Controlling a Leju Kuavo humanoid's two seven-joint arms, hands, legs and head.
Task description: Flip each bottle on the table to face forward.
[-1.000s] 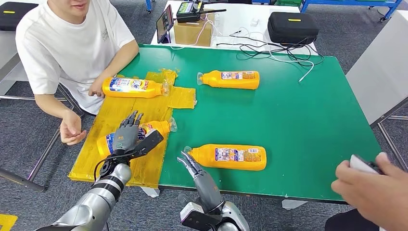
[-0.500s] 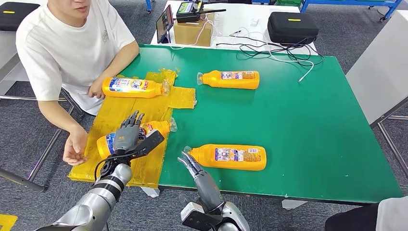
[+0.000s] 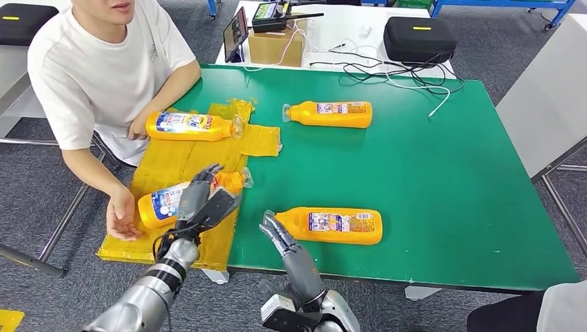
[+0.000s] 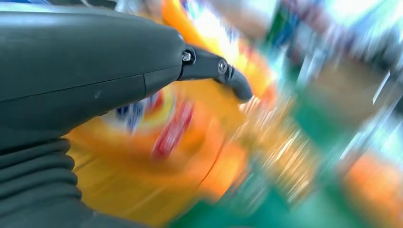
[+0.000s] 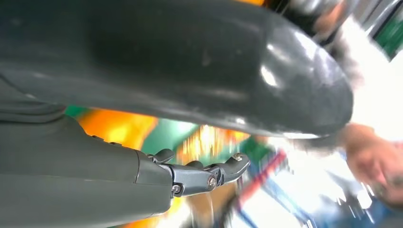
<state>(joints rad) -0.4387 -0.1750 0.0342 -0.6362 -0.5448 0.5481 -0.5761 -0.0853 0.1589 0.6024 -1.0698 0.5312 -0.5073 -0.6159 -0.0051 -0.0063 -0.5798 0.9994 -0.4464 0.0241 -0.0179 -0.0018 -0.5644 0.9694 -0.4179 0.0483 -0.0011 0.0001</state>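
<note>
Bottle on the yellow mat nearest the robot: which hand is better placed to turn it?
Left, probably. The left hand already lies over that bottle, fingers across its neck end. The right hand sits by the cap of another bottle on the green table.

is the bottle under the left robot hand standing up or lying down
Lying down. The bottle rests on its side on the yellow mat, cap toward the green table, with the left robot hand over it.

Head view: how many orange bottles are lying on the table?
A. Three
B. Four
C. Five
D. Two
B. Four orange bottles lie on their sides: one by the person's hand, one at the far middle of the green table, one under the left hand, and one by the right hand's fingertips.
</note>
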